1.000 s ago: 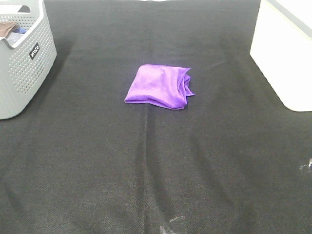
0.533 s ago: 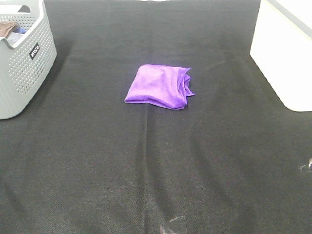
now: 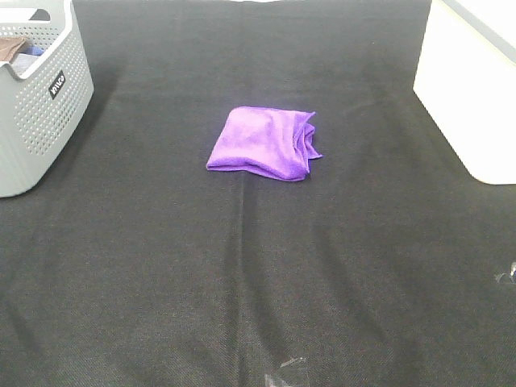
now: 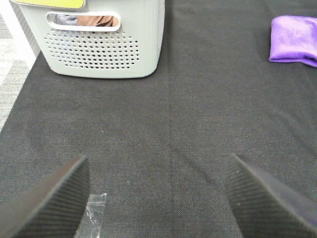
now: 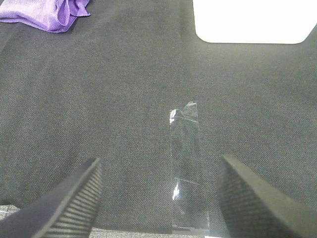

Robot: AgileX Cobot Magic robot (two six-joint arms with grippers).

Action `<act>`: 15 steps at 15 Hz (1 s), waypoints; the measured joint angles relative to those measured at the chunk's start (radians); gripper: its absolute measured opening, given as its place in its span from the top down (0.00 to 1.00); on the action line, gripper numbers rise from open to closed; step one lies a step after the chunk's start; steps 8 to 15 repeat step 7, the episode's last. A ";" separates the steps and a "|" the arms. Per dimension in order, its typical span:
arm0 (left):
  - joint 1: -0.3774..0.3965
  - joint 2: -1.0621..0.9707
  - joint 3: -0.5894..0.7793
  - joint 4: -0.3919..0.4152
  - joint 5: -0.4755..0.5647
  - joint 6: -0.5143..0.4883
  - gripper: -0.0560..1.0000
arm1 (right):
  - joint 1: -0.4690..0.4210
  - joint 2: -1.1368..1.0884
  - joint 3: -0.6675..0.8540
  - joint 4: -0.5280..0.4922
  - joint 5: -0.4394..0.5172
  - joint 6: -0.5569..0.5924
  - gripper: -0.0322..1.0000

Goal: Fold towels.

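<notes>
The purple towel (image 3: pixel 263 143) lies folded into a small square in the middle of the black table cloth, its layered edges on the right side. It also shows in the left wrist view (image 4: pixel 295 40) and in the right wrist view (image 5: pixel 44 13), far from both grippers. My left gripper (image 4: pixel 158 198) is open and empty over bare cloth near the front left. My right gripper (image 5: pixel 158 196) is open and empty over the cloth near the front right. Neither arm shows in the exterior high view.
A grey perforated basket (image 3: pixel 36 105) with brownish and blue cloths stands at the back left; it also shows in the left wrist view (image 4: pixel 99 42). A white bin (image 3: pixel 472 89) stands at the back right. Strips of clear tape (image 5: pixel 185 168) lie on the cloth near the front edge.
</notes>
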 joint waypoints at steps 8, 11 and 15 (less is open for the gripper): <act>0.000 0.000 0.000 -0.002 -0.001 0.000 0.28 | 0.000 0.000 0.000 0.000 0.000 0.000 0.33; 0.000 0.000 0.000 -0.002 -0.001 0.000 0.28 | 0.000 0.000 0.000 0.000 0.000 0.000 0.33; 0.000 0.000 0.000 -0.002 -0.001 0.000 0.28 | 0.000 0.000 0.000 0.000 0.000 0.000 0.33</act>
